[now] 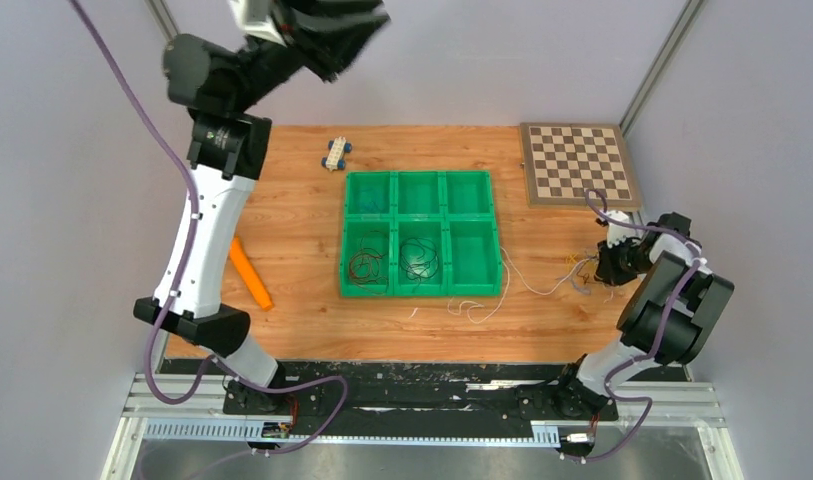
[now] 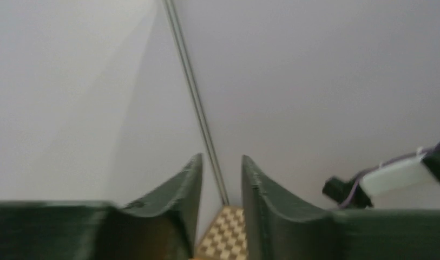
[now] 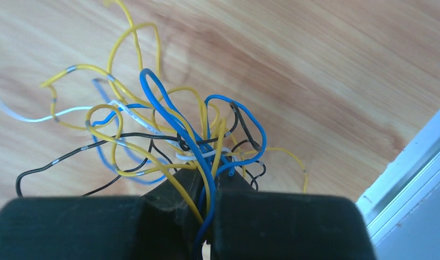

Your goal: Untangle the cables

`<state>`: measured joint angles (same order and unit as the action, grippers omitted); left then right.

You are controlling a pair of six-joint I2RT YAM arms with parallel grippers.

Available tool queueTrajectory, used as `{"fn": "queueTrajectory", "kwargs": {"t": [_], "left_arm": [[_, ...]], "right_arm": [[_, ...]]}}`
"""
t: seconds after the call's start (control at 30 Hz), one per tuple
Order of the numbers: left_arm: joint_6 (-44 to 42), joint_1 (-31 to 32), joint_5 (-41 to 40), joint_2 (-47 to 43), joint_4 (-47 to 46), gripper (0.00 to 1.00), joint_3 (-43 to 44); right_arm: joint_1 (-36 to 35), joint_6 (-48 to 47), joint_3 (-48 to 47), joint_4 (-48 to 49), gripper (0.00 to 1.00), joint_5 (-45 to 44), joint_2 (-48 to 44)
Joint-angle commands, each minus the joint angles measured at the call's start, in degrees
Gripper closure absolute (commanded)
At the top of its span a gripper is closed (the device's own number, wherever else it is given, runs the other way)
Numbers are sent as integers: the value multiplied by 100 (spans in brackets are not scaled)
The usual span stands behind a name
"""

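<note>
From up top I see the left arm reared high over the far-left corner of the wooden tabletop [image 1: 292, 330]. Its wrist camera looks out at bare wall, with a corner of the brown-and-cream checkerboard [image 2: 225, 236] showing below. The left gripper [image 2: 222, 162] has its dark green fingers [image 2: 189, 184] a narrow gap apart, and nothing sits between them.

The right arm is folded low at the right edge of the table, just in front of the checkerboard. The right gripper [image 3: 207, 184] is pinched together on the knot of thin yellow, blue, black and white cables [image 3: 191, 143] – blue and yellow strands run straight down between its black fingertips [image 3: 177, 189]. The rest of the knot fans out in loose loops over the wood beyond the fingers. In the overhead view that knot lies right at the gripper, well right of the green six-compartment plastic tray [image 1: 344, 235].

A thin white strand [image 1: 537, 290] trails across the wood between the knot and the tray's near-right corner. Inside the tray, a dark red wire coil [image 1: 365, 265] lies in the near-left compartment and a black wire coil [image 1: 419, 260] in the near-middle one. The near-right one looks bare – I can't make out the far row well.
</note>
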<state>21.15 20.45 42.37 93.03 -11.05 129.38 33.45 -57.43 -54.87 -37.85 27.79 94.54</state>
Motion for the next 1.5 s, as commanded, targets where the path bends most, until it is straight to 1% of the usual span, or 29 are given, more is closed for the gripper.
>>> {"fn": "queueTrajectory", "kwargs": {"t": [0.0, 0.03, 0.07, 0.1, 0.17, 0.3, 0.37, 0.4, 0.5, 0.53, 0.63, 0.7, 0.73, 0.77, 0.9, 0.93, 1.03, 1.27, 1.33, 1.37, 1.4, 1.43, 1.47], "left_arm": [[-872, 495, 964, -223, 1128, 47, -1503], [-1219, 605, 1016, -347, 1156, 37, -2319], [-1364, 817, 1039, -587, 1065, 34, -2693], [-1595, 920, 1057, -691, 971, 29, -3436], [-1856, 1222, 1085, -895, 818, 21, -4237], [-2430, 1717, 1158, -800, 849, 14, -5055], [-2434, 1886, 1225, -685, 649, 7, -5302], [-2419, 1988, 1262, -639, 516, 2, -5406], [-2333, 2242, 1276, -485, 186, 0, -5591], [-2220, 2292, 1270, -456, -54, 0, -5703], [-1869, 2508, 1148, -314, -744, 0, -5991], [-1524, 2603, 956, -185, -1621, 0, -6207], [-1257, 2626, 847, -121, -1862, 0, -6314], [-1137, 2669, 784, 12, -2258, 0, -6352], [-506, 2799, 423, 416, -3347, 0, -6461], [-462, 2834, 272, 516, -3415, 0, -6437], [-364, 2993, -174, 721, -3620, 5, -6288], [141, 3217, -634, 1404, -3887, 12, -5553], [341, 3260, -721, 1536, -3962, 19, -5380], [451, 3271, -761, 1566, -4000, 26, -5303], [495, 3288, -763, 1583, -4023, 30, -5280], [588, 3293, -725, 1572, -4060, 39, -5271], [634, 3291, -693, 1517, -4079, 44, -5290]], "right_arm": [[-135, -151, -550, -1066, 100, 1597, -1043], [-220, -114, -672, -1254, 100, 1898, -1276], [-323, -29, -776, -1416, 100, 2157, -1500], [-418, 91, -870, -1547, 100, 2442, -1709], [-706, 388, -1051, -1663, 100, 2808, -2131], [-1426, 1101, -1460, -1654, 100, 2999, -2716], [-1728, 1538, -1678, -1589, 100, 3021, -2821], [-1850, 1763, -1771, -1525, 100, 3013, -2861], [-2129, 2397, -1967, -1147, 100, 2871, -2978], [-2219, 2580, -2005, -1033, 100, 2833, -2997], [-2446, 3065, -2184, -862, 100, 2765, -2996], [-2589, 3316, -2281, -749, 100, 2736, -2999], [-2637, 3430, -2312, -685, 100, 2701, -3013], [-2668, 3552, -2331, -591, 100, 2670, -3031], [-2786, 3895, -2426, -365, 100, 2493, -3063], [-2814, 3950, -2440, -344, 100, 2427, -3071], [-2863, 4043, -2409, -288, 100, 2274, -3101], [-2914, 4194, -2300, -224, 100, 2001, -3195], [-2913, 4192, -2272, -231, 100, 1817, -3206], [-2914, 4183, -2261, -224, 100, 1686, -3218], [-2915, 4167, -2236, -221, 100, 1546, -3224], [-2915, 4149, -2210, -213, 100, 1398, -3234], [-2911, 4158, -2177, -197, 100, 1269, -3237]]}}
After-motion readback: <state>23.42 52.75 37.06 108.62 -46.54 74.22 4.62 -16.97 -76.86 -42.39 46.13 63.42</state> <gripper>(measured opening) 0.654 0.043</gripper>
